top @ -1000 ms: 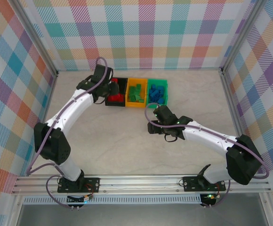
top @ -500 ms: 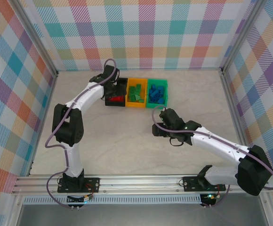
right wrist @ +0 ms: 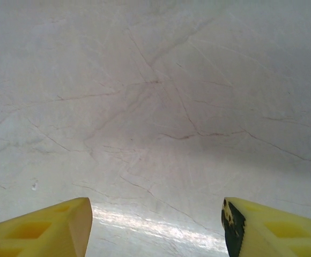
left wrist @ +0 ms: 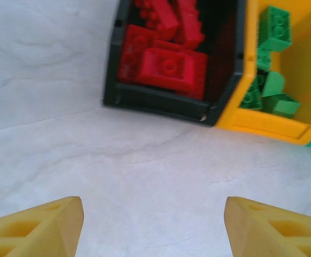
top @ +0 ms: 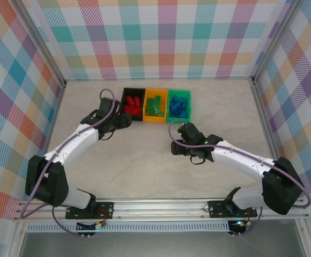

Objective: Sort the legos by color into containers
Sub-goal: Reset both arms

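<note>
The containers stand in a row at the back: a black bin (top: 124, 101) holding red legos (top: 133, 104), an orange-yellow bin (top: 156, 121) holding green legos (top: 155, 105), and a green bin (top: 178, 119) holding blue legos (top: 179, 106). My left gripper (top: 123, 122) hovers just left of and in front of the black bin, open and empty. In the left wrist view the gripper (left wrist: 153, 227) faces the black bin's (left wrist: 150, 101) red legos (left wrist: 166, 64) and the orange-yellow bin (left wrist: 263, 120). My right gripper (top: 176, 145) is open over bare table, in front of the green bin, with nothing between its fingertips (right wrist: 53, 225).
The plaid side walls (top: 21, 96) and metal frame posts (top: 260, 101) close in the table on three sides. The pale marbled tabletop (top: 139, 160) spreads between the arms and the front rail (top: 155, 206).
My left gripper opened over the black bin, then drew back towards the near left of it. The right gripper shifted slightly and stayed open.
</note>
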